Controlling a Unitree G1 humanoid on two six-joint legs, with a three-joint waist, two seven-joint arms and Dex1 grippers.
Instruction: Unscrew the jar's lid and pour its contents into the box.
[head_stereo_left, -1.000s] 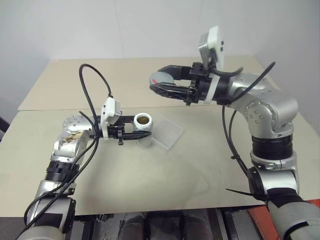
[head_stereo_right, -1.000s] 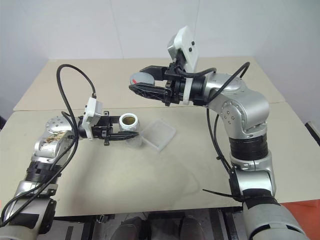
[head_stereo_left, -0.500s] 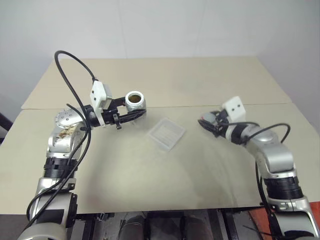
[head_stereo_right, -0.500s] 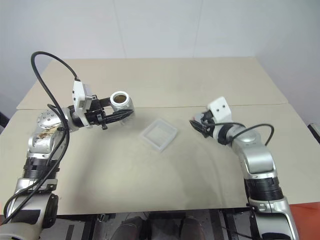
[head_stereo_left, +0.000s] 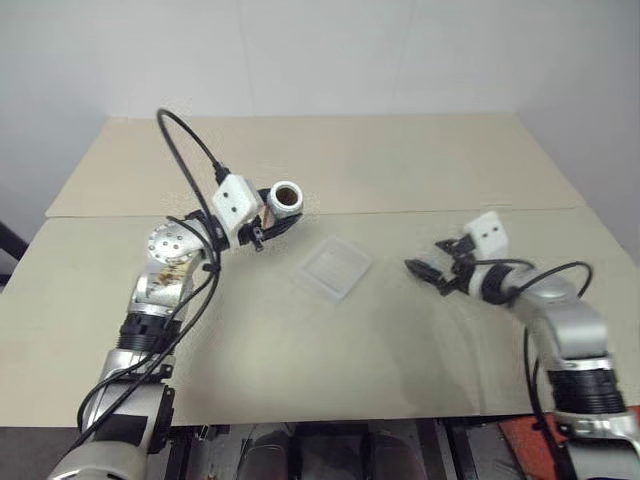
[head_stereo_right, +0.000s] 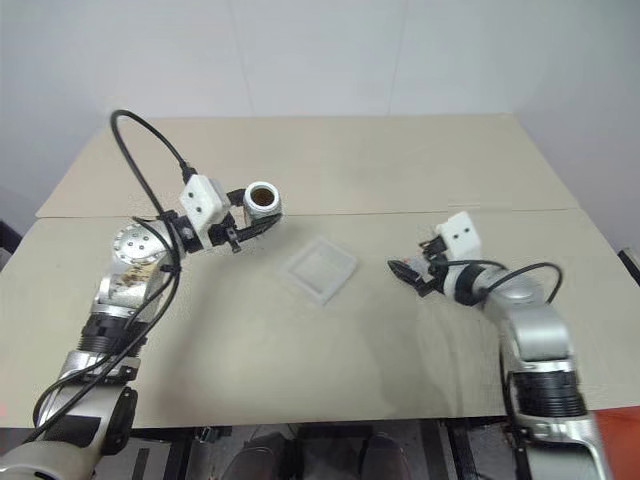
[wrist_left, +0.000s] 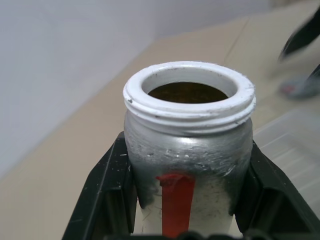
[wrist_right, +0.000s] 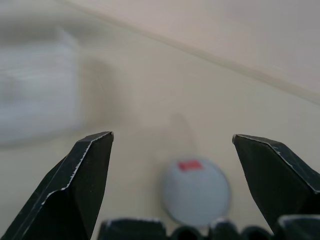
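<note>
**Open jar held aloft on the left; lid lying on the table on the right**

Table (head_stereo_left: 330, 370): pale beige top, two boards meeting at a seam that runs left to right behind the box.

Left gripper (head_stereo_left: 272, 228): raised above the far left part of the table, fingers (wrist_left: 107, 185) clenched on both sides of the jar.

Right gripper (head_stereo_left: 432, 270): low over the right part of the table, pointing toward the box, fingers (wrist_right: 85, 175) spread wide and released, nothing between them.

Box (head_stereo_left: 334, 268): clear shallow tray, flat on the table near its middle, between the two grippers and apart from both.

Jar (head_stereo_left: 287, 199): silvery-grey body with a red strip on its side, white threaded mouth uncovered and facing up, brown contents visible inside; held clear of the table, left of and farther back than the box.

Lid (wrist_right: 196, 191): round, grey, with a small red mark; lying flat on the table just beneath the right gripper's parted fingers.
</note>
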